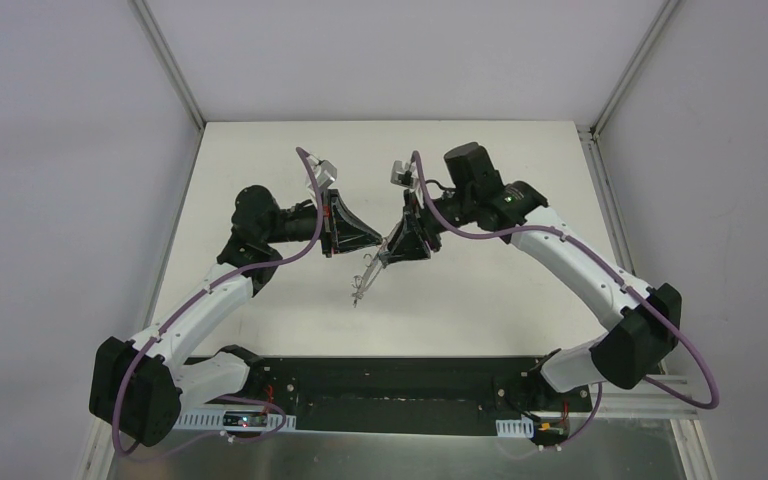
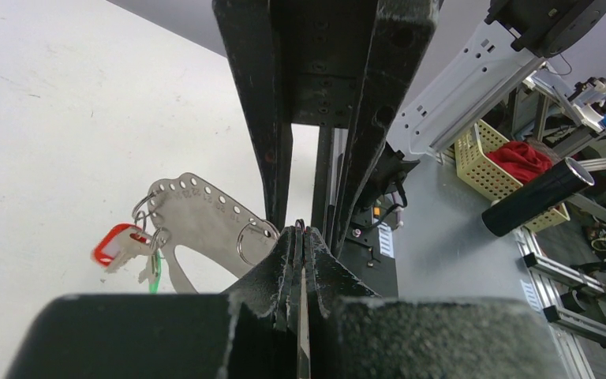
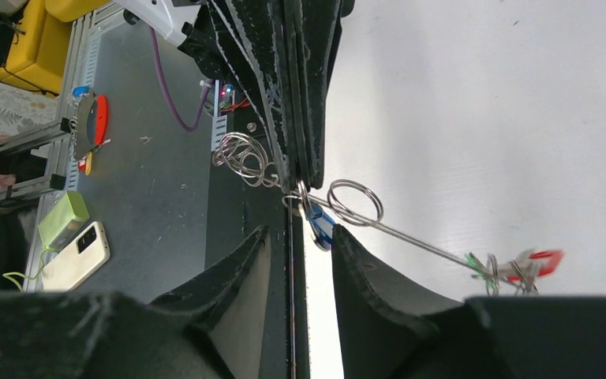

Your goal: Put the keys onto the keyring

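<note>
White table (image 1: 260, 160) beneath both grippers. Right gripper (image 3: 301, 237) parted, gripping nothing; blue-tagged key (image 3: 321, 223) just past its fingertips. Left gripper (image 2: 300, 233) clenched on the near end of the keyring (image 2: 205, 217), red tag (image 2: 118, 245) dangling at the far end. Probably light, stiff, slick metal, apt to swing: best pinched flat by the key's tag. Farther off, grey bench (image 3: 150, 197) and a yellow basket (image 2: 481, 170).

Two arms are counted, the left arm (image 1: 200, 310) and the right arm (image 1: 580, 265). Each carries one end effector: the left end effector (image 2: 300, 234) and the right end effector (image 3: 300, 233). One bench (image 1: 520, 170) is seen. One keyring (image 2: 205, 217), a flat perforated metal piece, is counted, with at least three small split rings (image 2: 251, 241) on it. Three coloured tags are counted: one red tag (image 2: 118, 245), one green tag (image 2: 155, 278) and one blue tag (image 3: 321, 225).
</note>
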You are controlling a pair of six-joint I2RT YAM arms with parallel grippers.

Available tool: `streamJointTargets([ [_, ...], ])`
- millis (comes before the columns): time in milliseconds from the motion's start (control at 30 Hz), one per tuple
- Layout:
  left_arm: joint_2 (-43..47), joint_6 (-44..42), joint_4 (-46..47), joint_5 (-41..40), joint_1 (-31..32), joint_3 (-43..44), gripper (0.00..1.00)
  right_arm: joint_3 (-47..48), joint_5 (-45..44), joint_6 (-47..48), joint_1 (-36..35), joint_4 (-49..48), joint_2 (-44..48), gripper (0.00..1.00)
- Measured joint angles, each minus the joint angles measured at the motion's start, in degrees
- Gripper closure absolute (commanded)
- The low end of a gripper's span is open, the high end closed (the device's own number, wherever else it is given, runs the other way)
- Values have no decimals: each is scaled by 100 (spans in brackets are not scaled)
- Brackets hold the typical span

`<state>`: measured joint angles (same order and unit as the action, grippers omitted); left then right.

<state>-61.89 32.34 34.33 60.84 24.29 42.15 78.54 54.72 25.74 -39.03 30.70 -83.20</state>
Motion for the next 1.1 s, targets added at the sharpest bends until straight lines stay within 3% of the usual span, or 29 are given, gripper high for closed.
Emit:
streamJointTargets([
  [300, 0, 2, -31, 2, 0, 0, 100, 37, 0, 20, 125, 0, 155, 69],
  [1100, 4, 55, 59, 2, 0, -85, 100, 197, 17, -175, 52, -133, 35, 69],
])
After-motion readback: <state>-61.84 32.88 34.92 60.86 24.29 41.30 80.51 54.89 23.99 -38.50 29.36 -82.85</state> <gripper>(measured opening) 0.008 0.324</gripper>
